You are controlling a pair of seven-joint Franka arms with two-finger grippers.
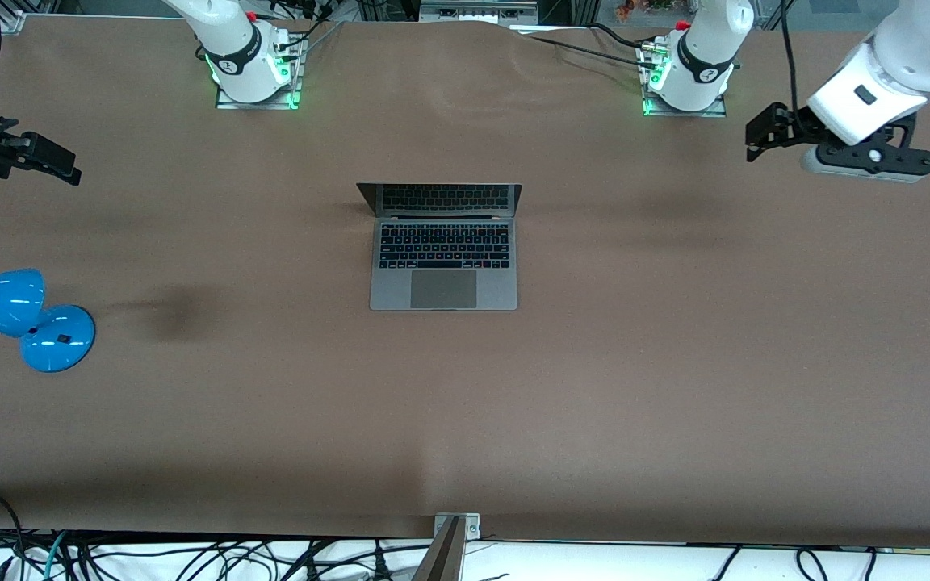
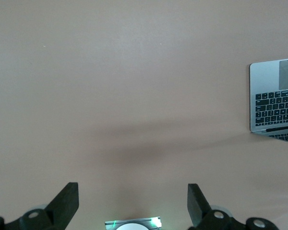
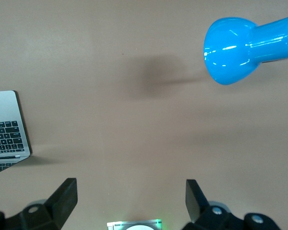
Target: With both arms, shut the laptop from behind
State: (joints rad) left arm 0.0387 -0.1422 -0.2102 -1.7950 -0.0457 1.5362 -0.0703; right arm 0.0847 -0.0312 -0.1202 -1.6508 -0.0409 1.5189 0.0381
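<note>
The grey laptop [image 1: 443,250] lies open in the middle of the table, its keyboard and trackpad toward the front camera and its screen tilted up. Part of it shows in the left wrist view [image 2: 276,103] and in the right wrist view [image 3: 5,134]. My left gripper [image 1: 764,133] hangs open and empty over bare table toward the left arm's end, well away from the laptop. It is wide open in its wrist view [image 2: 133,196]. My right gripper [image 1: 49,161] hangs open and empty over the right arm's end of the table, also wide open in its wrist view [image 3: 132,194].
A blue desk lamp [image 1: 21,319] stands at the right arm's end of the table, nearer the front camera than the right gripper; its head shows in the right wrist view [image 3: 245,45]. The arm bases [image 1: 251,60] [image 1: 687,68] stand along the table edge farthest from the front camera.
</note>
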